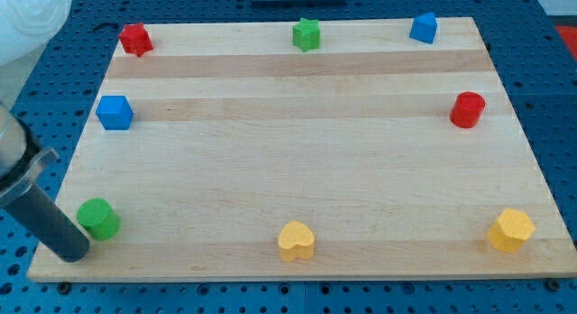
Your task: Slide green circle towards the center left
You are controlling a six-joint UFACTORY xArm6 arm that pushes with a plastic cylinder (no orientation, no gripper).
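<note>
So the big wooden board [297,170] is filling most of the frame, and my rod is coming in from the lower left. There's no gripper on this rig, nothing opening or closing, just the rod. My tip [70,253] is sitting at the board's lower left corner, just left of and a bit below the green circle [98,218]. It looks like it's touching the block's side, but I can't really tell from this angle.

The green circle is sitting in the lower left corner, so I'm judging the slide as barely started. It's needing to go up the left edge toward the middle, and the blue cube [114,112] is waiting further up that side, so I'm stopping short of it.

Everything else is scattered well away: red cylinder [467,109] at right, yellow heart [296,240] at bottom centre.
</note>
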